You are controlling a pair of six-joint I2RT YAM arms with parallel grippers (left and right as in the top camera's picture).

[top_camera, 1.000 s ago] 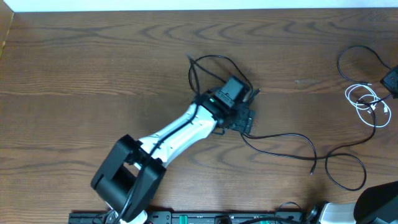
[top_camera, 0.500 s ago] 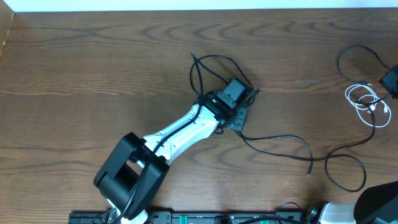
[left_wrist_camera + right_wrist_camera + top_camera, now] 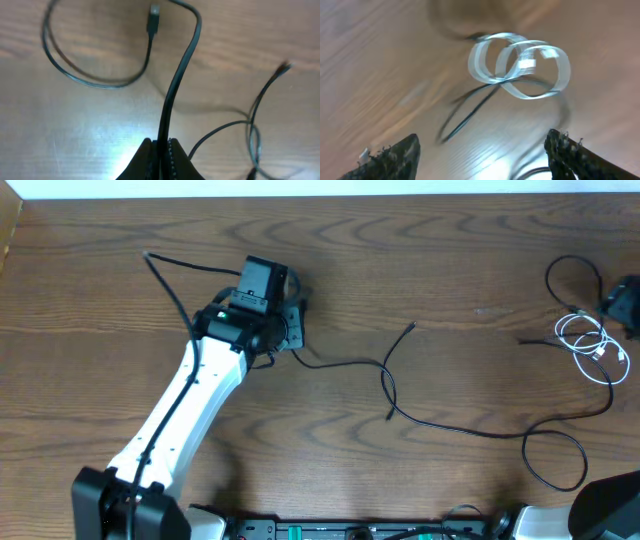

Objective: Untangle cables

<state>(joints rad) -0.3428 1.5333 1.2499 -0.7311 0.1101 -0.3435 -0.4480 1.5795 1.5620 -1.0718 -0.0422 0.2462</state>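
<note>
My left gripper [image 3: 292, 328] is left of centre, shut on a thin black cable [image 3: 340, 363]. In the left wrist view the fingertips [image 3: 161, 146] pinch this cable [image 3: 180, 70], which rises and curves over to a small plug [image 3: 153, 12]. From the grip, black cable trails right to a crossing [image 3: 388, 380] and on in loose curves [image 3: 560, 470]. A white cable [image 3: 590, 345] lies coiled at the far right. My right gripper [image 3: 622, 302] hovers beside it, open. Its view shows the white loops [image 3: 520, 65] over a black strand [image 3: 470, 110], ahead of the gripper [image 3: 482, 152].
The wooden table [image 3: 450, 260] has a pale back edge [image 3: 320, 188]. Another black loop [image 3: 572, 275] lies at the far right, near the right gripper. The arm bases and their wiring [image 3: 350, 530] run along the front edge.
My left arm swung left, dragging the black cable from the centre and pulling its loop out long. The right gripper has opened near the white cable.
</note>
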